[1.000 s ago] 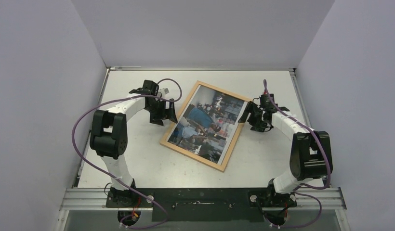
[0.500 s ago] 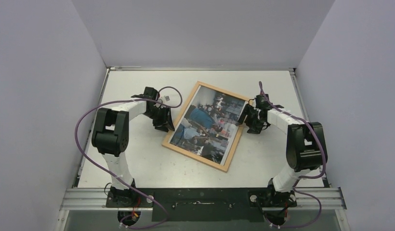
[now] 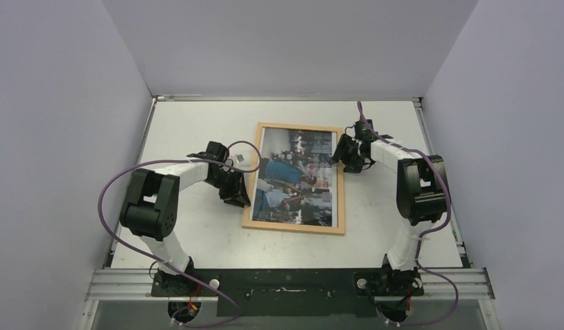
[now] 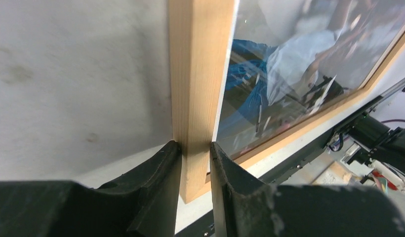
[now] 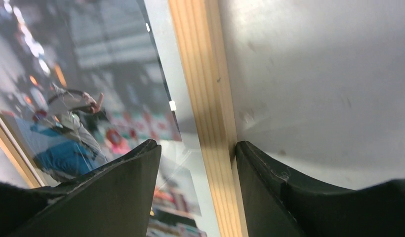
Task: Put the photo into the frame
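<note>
**Frame.** The frame (image 3: 294, 227) lies flat on the table (image 3: 197, 124). Its long rails run away from the arm bases. Its short rails lie roughly square to them. All positions below are given relative to the frame.

**Photo.** The photo (image 3: 298, 177) lies inside the frame and fills the opening between the four rails. People in blue are visible near its centre. In the right wrist view, a pale strip separates the printed area from the frame's right rail.

**Left gripper.** The left gripper (image 3: 239, 192) is at the frame's left long rail, toward its near end. In the left wrist view, the rail passes between the two fingers (image 4: 156, 192). One finger bears on the rail's outer face and the other on its inner face, at the edge of the photo. The claw is narrow and clamped on the rail.

**Right gripper.** The right gripper (image 3: 342, 152) is at the frame's right long rail, toward its far end. In the right wrist view, the claw straddles this rail. The outer finger (image 5: 284, 197) touches the rail's outer edge. The inner finger (image 5: 116, 197) sits over the photo, apart from the rail's inner edge. The claw is partly spread and is not clamped on the rail.
</note>
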### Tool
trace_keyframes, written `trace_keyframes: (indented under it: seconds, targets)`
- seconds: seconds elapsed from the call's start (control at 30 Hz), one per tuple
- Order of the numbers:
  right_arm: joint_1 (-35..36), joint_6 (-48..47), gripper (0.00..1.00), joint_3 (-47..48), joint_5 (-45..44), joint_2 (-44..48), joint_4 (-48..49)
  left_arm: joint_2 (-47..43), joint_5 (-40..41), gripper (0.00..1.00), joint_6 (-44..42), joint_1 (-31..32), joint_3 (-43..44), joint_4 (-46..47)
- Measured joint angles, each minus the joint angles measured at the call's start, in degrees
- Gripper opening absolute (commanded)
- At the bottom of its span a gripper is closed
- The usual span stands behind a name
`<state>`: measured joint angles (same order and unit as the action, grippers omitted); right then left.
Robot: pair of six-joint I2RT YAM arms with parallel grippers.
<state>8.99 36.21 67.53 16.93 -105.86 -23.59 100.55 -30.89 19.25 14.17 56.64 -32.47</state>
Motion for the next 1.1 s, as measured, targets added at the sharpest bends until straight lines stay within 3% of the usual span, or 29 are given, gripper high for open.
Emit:
trace_keyframes:
  seconds: [0.2, 0.4, 0.53, 0.7, 0.9, 1.1]
  targets:
    - [2.29, -2.43, 0.57, 9.35, -0.09, -8.33, 4.20, -2.23, 0.17, 0.26, 2.99, 4.48, -3.43, 0.55]
    - [4.11, -4.13, 0.62, 15.85, 2.14, -14.29, 10.86, -3.06, 1.14, 0.36, 4.94, 9.60, -4.42, 2.75]
    - [4.42, -5.05, 0.69, 17.11, 3.17, -15.17, 12.04, -3.13, 1.73, 0.46, 5.38, 12.44, -4.35, 3.69]
    - [3.48, -4.98, 0.74, 17.66, 3.06, -14.91, 11.28, -3.15, 2.45, 0.69, 5.90, 13.62, -2.97, 4.52]
    - [0.39, -5.57, 0.76, 17.68, 0.81, -9.01, 5.77, -4.11, 6.27, 0.75, 4.68, 13.33, -0.74, 4.87]
    - [-2.54, -6.91, 0.76, 13.75, -6.38, 8.35, 2.32, -6.51, 10.86, 0.77, 2.14, 11.02, 1.33, 1.75]
